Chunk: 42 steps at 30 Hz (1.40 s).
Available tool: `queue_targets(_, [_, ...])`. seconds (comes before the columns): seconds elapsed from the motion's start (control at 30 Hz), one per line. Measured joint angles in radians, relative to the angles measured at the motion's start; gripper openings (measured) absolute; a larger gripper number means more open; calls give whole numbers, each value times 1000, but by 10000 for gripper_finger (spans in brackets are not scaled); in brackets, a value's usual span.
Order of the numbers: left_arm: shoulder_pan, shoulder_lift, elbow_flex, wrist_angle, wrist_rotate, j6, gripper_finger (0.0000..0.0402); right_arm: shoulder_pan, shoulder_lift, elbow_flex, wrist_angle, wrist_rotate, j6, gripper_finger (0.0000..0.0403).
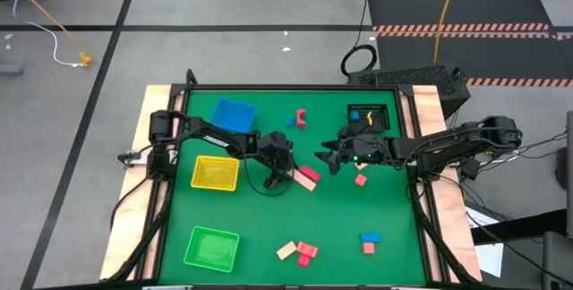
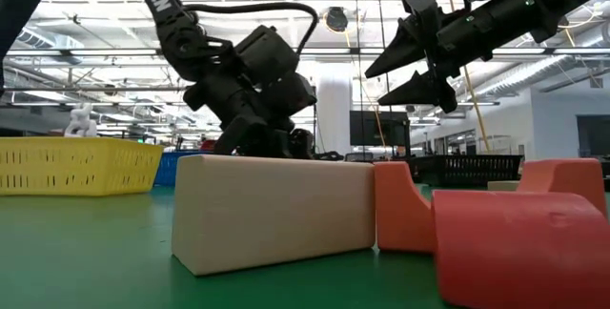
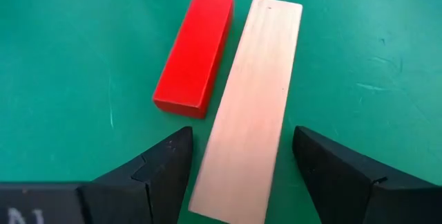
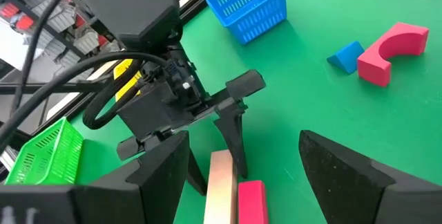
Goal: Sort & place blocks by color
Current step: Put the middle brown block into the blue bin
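A tan wooden bar [image 3: 252, 99] lies flat on the green table, with a red bar [image 3: 193, 51] close alongside it; both also show in the high view, tan bar [image 1: 306, 181] and red bar [image 1: 311, 173]. My left gripper [image 3: 242, 141] is open and slants down over the tan bar's near end. One finger stands on each side of the bar, with a gap to it. My right gripper [image 1: 324, 157] hangs open above the table just right of the bars, holding nothing.
Blue tray [image 1: 233, 114], yellow tray [image 1: 215, 173] and green tray [image 1: 212, 247] line the table's left side. A black basket [image 1: 369, 115] stands far right. Loose blocks lie at the far middle [image 1: 297, 118], right of centre [image 1: 360, 180] and near the front edge [image 1: 300, 251], [image 1: 369, 241].
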Motion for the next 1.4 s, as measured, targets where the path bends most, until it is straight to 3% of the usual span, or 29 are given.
queue_targets(0.27, [-4,1,0,-23,-24,-128,237,0,0,0,0,1,-47,267])
queue_targets(0.53, [-33,2,0,-19,-118,-249,134,0,0,0,0,1,-54,267])
queue_targets(0.73, [-59,-61,-6,-88,-129,-328,134,0,0,0,1,0,-44,267])
queue_targets(0.97, [-100,-272,-8,-282,-127,-336,134,-2,0,0,0,1,-56,267])
queue_targets(1.4, [-102,-580,-5,-612,-528,-423,134,-75,0,0,-24,2,-64,267])
